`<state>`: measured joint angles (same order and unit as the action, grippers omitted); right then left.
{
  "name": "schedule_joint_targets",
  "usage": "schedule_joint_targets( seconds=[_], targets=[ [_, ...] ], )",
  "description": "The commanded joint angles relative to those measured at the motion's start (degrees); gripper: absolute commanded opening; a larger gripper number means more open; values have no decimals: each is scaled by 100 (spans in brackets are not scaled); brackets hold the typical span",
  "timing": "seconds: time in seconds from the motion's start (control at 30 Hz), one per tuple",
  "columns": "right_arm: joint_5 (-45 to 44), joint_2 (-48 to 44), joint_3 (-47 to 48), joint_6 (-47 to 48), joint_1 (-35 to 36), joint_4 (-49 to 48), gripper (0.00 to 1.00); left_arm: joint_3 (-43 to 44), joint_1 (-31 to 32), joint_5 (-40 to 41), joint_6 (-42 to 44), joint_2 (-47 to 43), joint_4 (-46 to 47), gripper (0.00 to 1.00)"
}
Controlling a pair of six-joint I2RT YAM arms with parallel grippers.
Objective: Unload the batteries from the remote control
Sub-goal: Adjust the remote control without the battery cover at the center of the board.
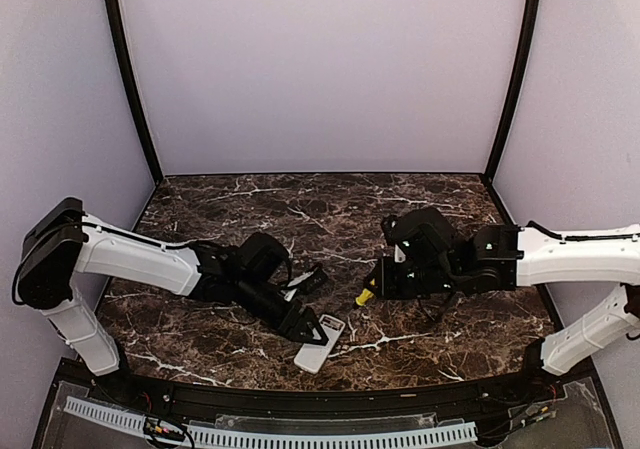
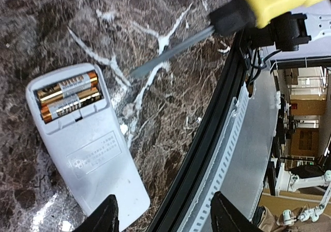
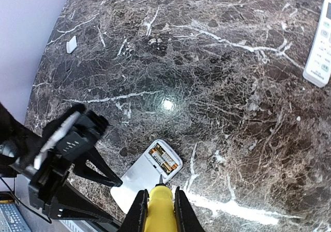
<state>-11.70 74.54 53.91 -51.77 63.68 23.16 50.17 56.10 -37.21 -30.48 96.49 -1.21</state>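
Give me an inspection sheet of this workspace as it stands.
Surface: dark marble table, no spills seen.
Job's things: remote face down, compartment open, two batteries seated inside.
Clutter: second remote face up, well apart; small white cover lying alone.
Grippers: left gripper open at the remote's end away from the compartment; right gripper shut on the yellow-handled screwdriver, tip near the compartment.
Cables: black cable along the right arm.
Surroundings: lilac walls, black frame posts.
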Motion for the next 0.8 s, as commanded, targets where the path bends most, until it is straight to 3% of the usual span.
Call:
schedule_joint_targets(
  seconds=[0.0,0.13,0.33,0.77],
  targets=[
    [-484,160,178,-616,293,257,0,104,-192,695,-265,-618,-419,60],
    [-820,275,298,-1445,419,802,0,306,-667,760,-319,-448,-712,56],
    [-842,417,325,-2096,443,1246,0,762,-771,453,-173,169,-1085,53],
    [-757,766,270,-1751,332,510,0,226,-764,122,-314,153,-751,54]
  ],
)
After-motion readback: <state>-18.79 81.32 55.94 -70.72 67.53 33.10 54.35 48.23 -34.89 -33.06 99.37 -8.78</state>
